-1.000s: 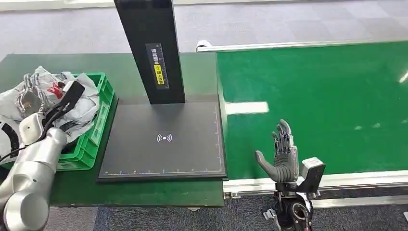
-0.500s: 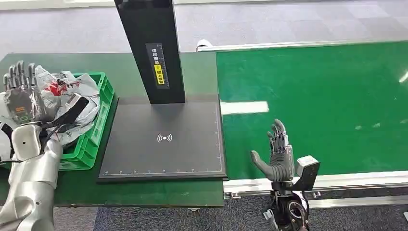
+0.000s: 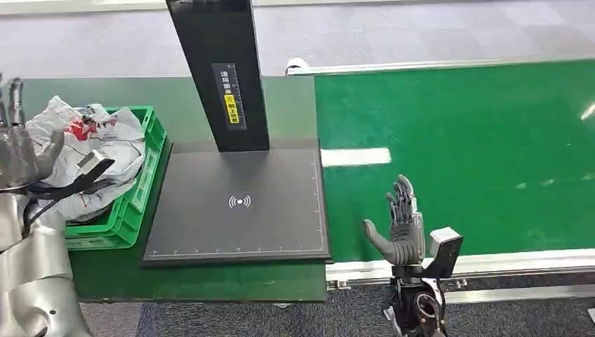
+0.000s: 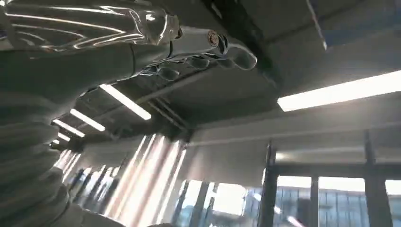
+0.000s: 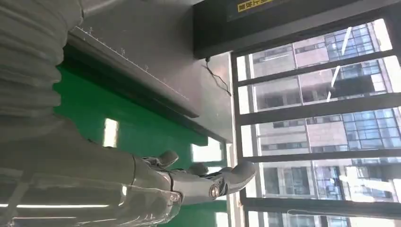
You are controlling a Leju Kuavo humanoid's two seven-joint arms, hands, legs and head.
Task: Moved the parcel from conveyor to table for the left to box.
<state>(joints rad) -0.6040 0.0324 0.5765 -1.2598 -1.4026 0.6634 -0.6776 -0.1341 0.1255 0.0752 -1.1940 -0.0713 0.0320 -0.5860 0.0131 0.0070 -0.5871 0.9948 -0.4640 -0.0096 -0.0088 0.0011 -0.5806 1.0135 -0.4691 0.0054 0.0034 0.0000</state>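
Note:
Grey plastic parcels [image 3: 91, 151] lie heaped in the green crate [image 3: 144, 184] at the left end of the table. My left hand [image 3: 15, 144] is raised beside the crate at the picture's left edge, fingers straight and spread, holding nothing; its fingers [image 4: 208, 45] point up toward the ceiling in the left wrist view. My right hand [image 3: 401, 228] stands upright over the near edge of the green conveyor [image 3: 477, 140], fingers apart and empty; the right wrist view shows the same fingers [image 5: 203, 182] extended. No parcel lies on the belt.
A black scanner plate [image 3: 238, 207] with a tall black post [image 3: 221, 70] sits on the table between crate and conveyor. The conveyor's metal rail [image 3: 491, 265] runs along the near edge. Grey carpet lies beyond the table.
My left hand has lifted off the parcels in the crate and moved left and up toward the frame edge. My right hand has drifted slightly left toward the scanner plate.

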